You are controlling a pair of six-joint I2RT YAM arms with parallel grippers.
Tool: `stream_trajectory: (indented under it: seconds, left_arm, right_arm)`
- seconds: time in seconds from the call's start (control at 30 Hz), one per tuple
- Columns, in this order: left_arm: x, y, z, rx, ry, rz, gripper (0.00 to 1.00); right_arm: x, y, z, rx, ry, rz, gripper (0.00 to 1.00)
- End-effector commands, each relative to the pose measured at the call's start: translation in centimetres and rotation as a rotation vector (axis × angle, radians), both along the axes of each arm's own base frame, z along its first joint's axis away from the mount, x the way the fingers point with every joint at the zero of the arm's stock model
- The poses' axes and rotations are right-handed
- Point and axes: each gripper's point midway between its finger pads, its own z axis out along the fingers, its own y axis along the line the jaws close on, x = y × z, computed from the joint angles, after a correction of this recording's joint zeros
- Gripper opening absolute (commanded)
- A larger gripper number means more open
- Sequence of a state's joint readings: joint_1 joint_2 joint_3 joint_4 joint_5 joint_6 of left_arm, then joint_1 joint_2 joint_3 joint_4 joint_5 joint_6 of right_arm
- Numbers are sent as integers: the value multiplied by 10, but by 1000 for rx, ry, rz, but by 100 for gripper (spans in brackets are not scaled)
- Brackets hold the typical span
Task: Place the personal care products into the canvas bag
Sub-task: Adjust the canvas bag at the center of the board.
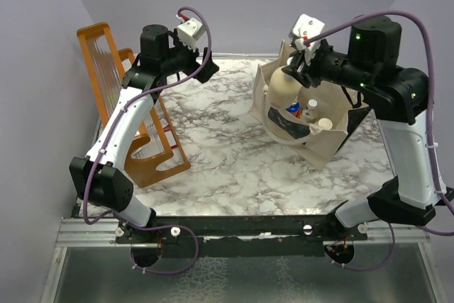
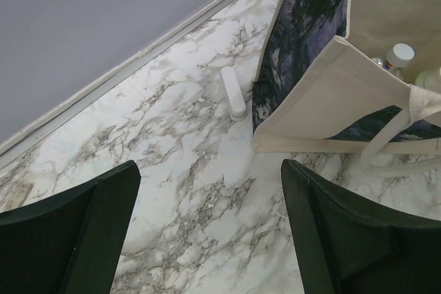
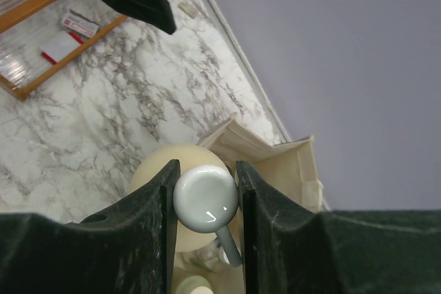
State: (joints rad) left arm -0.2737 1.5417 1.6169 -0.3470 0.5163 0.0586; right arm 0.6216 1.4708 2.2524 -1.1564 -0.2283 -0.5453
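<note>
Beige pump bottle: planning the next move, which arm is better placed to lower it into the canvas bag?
Right. The right gripper grips the beige pump bottle by its pump head over the canvas bag; the left gripper hangs open and empty.

A wide stretch of marble counter (image 1: 227, 164) is lying open between the orange wooden rack (image 1: 159, 168) on the left and the canvas bag (image 1: 323, 148) on the right, giving room to pass. The left gripper (image 2: 207, 191) is hanging above that stretch, its jaws standing wide with nothing between them. A small white oblong piece (image 2: 233, 91) is lying on the marble just beside the bag's dark panel. The bag's mouth is being crowded: the right gripper (image 3: 205, 194) is clamping the beige pump bottle (image 1: 284, 90) by its head there, and other bottles (image 1: 311, 108) are standing inside. The back wall (image 1: 241, 5) is closing off the far edge.
</note>
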Motion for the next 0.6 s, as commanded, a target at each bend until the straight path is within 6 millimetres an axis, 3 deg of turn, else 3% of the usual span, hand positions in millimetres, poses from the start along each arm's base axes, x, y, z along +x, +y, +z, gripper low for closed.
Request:
stream_trajectory:
  seconds: [0.0,0.13,0.27,0.57]
  left_arm:
    - [-3,-11,-2,-15,0,-43,86]
    - [-5,-16,-2,-14,2,-54,86]
    - [-12,-27,1,-7,-3,-90,86]
    - [-52,-80,25,0,-27,-297,84]
  right_arm:
    - [-6,-35,82,172,-219,-73,1]
    - [0,-54,85,175,-232,-139,1]
    - [14,-74,75,139,-233,-237,1]
    - [28,-109,50,80,-186,-357,1]
